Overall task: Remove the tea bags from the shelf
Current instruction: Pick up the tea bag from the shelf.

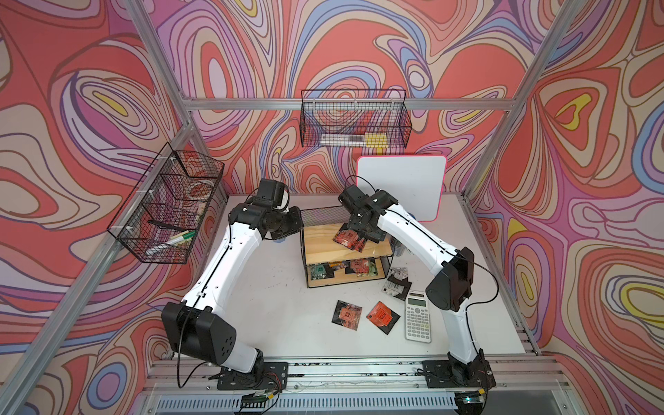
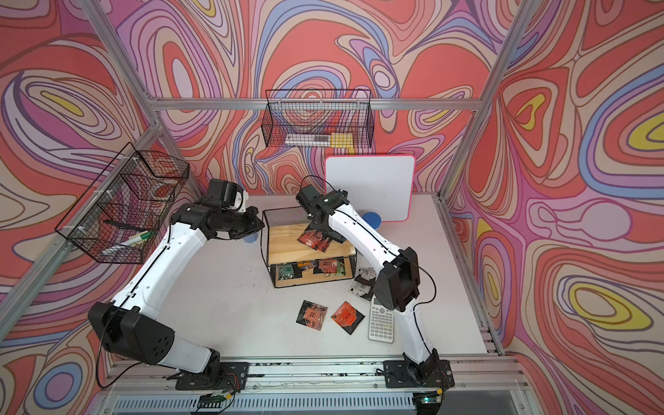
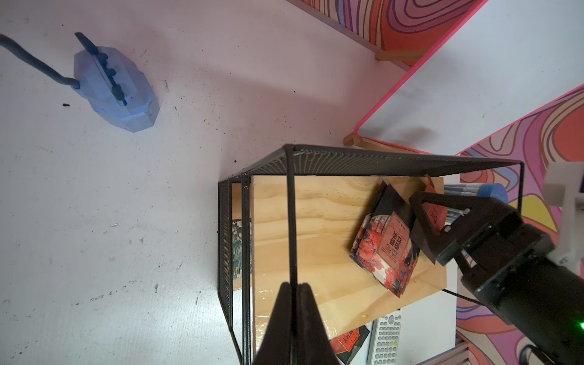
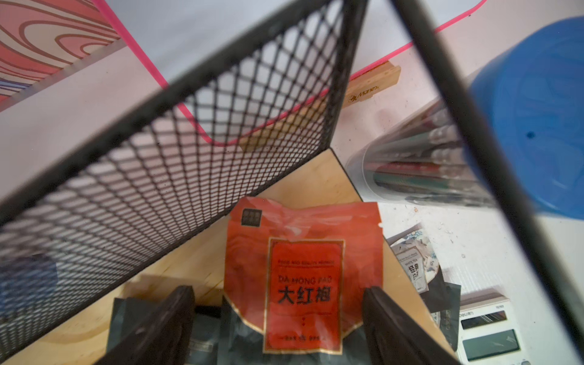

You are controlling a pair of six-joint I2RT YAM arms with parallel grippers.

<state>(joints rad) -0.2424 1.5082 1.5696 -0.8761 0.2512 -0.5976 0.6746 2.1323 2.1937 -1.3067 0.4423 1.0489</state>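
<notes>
A calculator [image 1: 418,316] lies on the table [image 1: 273,305]; a pink-edged whiteboard [image 1: 402,187] leans at the back.

My table [image 1: 258,294] holds the shelf [image 1: 319,216], tea bags [image 1: 345,237] on both boards [image 1: 319,248]; more, plus calculator [image 1: 418,316], at five o'clock.

Walls: I am seeing swirled red, pink and purple wall panels [image 1: 359,43] enclosing my cell.
Frame: silver aluminium bars [image 1: 251,104] are crossing them.
Table: a scuffed white tabletop [image 1: 251,305] is lying below.
</notes>
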